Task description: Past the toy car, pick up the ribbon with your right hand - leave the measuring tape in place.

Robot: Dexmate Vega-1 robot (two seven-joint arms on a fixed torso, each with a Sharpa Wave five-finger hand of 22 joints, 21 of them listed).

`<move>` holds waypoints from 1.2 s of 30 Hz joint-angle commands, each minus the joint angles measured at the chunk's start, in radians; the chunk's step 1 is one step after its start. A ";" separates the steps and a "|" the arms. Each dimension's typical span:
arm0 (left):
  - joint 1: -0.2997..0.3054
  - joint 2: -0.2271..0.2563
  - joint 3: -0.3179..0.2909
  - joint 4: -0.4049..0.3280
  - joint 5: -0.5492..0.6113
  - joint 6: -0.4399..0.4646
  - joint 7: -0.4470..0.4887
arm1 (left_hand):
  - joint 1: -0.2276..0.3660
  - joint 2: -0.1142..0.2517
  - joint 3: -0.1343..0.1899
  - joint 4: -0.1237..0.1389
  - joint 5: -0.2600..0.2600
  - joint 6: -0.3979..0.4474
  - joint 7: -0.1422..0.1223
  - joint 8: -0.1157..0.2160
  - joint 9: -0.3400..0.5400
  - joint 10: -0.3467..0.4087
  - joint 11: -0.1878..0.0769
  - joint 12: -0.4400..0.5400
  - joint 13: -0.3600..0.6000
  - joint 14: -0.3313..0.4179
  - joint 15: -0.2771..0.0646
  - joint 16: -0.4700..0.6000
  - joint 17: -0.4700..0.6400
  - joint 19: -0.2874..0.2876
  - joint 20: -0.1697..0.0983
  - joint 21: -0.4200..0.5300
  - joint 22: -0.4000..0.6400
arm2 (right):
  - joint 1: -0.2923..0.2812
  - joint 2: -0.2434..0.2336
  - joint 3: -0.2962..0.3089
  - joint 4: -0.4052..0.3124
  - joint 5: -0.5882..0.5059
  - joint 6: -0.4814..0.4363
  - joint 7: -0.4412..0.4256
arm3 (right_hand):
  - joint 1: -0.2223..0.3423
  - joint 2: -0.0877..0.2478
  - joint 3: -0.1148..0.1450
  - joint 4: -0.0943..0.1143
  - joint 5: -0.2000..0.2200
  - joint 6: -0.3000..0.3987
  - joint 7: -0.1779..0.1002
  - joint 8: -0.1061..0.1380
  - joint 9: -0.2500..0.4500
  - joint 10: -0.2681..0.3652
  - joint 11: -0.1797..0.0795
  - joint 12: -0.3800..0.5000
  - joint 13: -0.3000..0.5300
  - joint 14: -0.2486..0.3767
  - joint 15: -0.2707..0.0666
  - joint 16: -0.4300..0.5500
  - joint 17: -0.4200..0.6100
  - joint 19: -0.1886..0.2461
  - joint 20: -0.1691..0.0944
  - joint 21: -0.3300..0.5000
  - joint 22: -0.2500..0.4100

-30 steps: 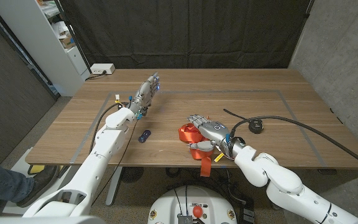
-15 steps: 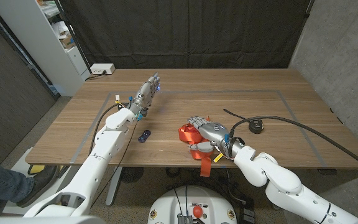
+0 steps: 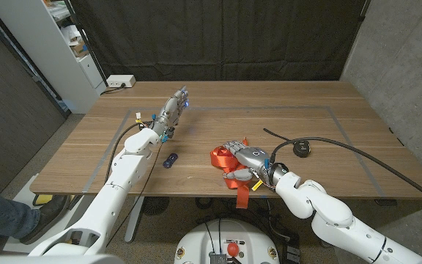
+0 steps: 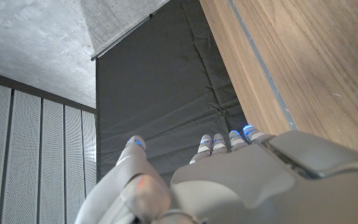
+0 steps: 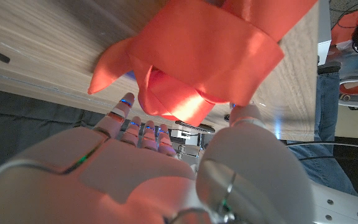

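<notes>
Orange ribbon bunched at the right robot hand, fingers open.

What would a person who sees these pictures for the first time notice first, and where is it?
The bright orange ribbon at the table's near edge stands out most, with the right hand open beside it; the right wrist view shows its folds between thumb and fingers. Next come the small blue toy car to its left and the black measuring tape to its right. The left hand reaches out far back on the wooden table.
</notes>
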 commanded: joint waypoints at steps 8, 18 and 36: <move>0.010 -0.007 -0.002 -0.006 -0.007 0.010 0.008 | -0.001 0.009 -0.002 -0.006 -0.002 0.012 0.004 0.008 0.004 -0.003 0.000 0.004 0.001 -0.028 0.005 0.005 0.005 -0.088 0.009 0.006 0.002 | 0.022 0.001 -0.027 0.034 0.025 -0.029 -0.002 | 0.019 0.003 0.000 0.006 0.016 0.017 -0.007 0.011 0.002 0.010 0.003 0.011 0.004 0.026 -0.008 0.018 0.002 0.022 0.005 0.016 0.002; 0.024 -0.009 -0.009 -0.012 -0.013 0.009 0.011 | -0.002 0.009 -0.003 -0.007 -0.002 0.016 0.005 0.008 0.004 0.000 -0.004 0.005 0.001 -0.025 0.007 0.007 0.005 -0.087 0.014 0.006 0.002 | 0.033 0.003 -0.046 0.050 0.015 -0.040 -0.015 | 0.026 0.008 0.001 0.008 0.025 0.050 -0.015 0.023 0.002 0.030 -0.001 0.018 0.004 0.037 -0.021 0.023 0.004 0.036 -0.008 0.021 0.003; 0.032 -0.010 -0.013 -0.019 -0.017 0.018 0.015 | -0.003 0.011 -0.004 -0.008 -0.003 0.022 0.007 0.009 0.005 0.002 -0.003 0.005 0.001 -0.024 0.008 0.007 0.005 -0.087 0.020 0.007 0.002 | 0.041 0.016 -0.063 0.079 -0.002 -0.042 -0.094 | 0.071 0.036 0.005 0.012 0.061 0.223 -0.024 0.059 0.002 0.276 -0.027 0.079 0.015 0.292 -0.080 0.133 0.056 0.259 -0.022 0.085 0.015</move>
